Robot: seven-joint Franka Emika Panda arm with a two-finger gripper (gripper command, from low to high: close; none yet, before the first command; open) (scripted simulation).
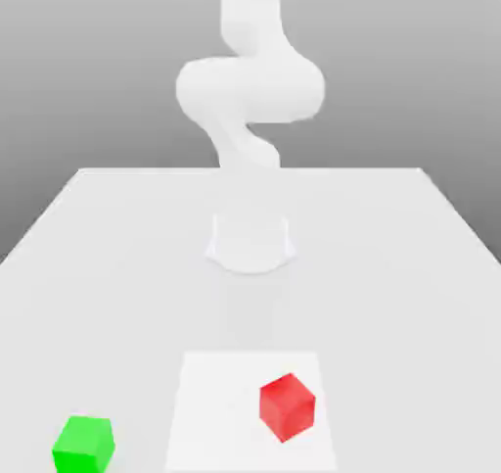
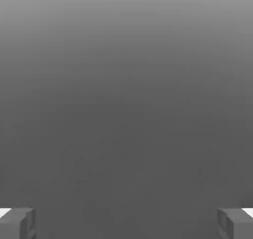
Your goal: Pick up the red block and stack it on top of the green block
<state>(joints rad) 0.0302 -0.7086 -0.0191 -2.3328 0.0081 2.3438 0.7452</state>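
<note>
Exterior view: white arm [image 1: 250, 89] rises from a round base [image 1: 250, 241] at the far middle of the pale table [image 1: 98, 265]; upper links bend toward the exterior view's left, then run up out of the picture; red block [image 1: 287, 406] sits on a lighter square patch [image 1: 210, 412] of the table near the front edge, turned so one corner faces the camera; green block [image 1: 83, 444] lies on the bare table toward the exterior view's left of the patch, well apart from the red block, near the front corner; both blocks rest flat on the surface, nothing touching either.

Hand view: gripper [image 2: 126, 223] seen from the wrist; two grey fingertips [image 2: 17, 223] at opposite sides of the picture, spread wide; jaws fully apart, nothing between them, nothing held; behind them a plain grey backdrop.
</note>
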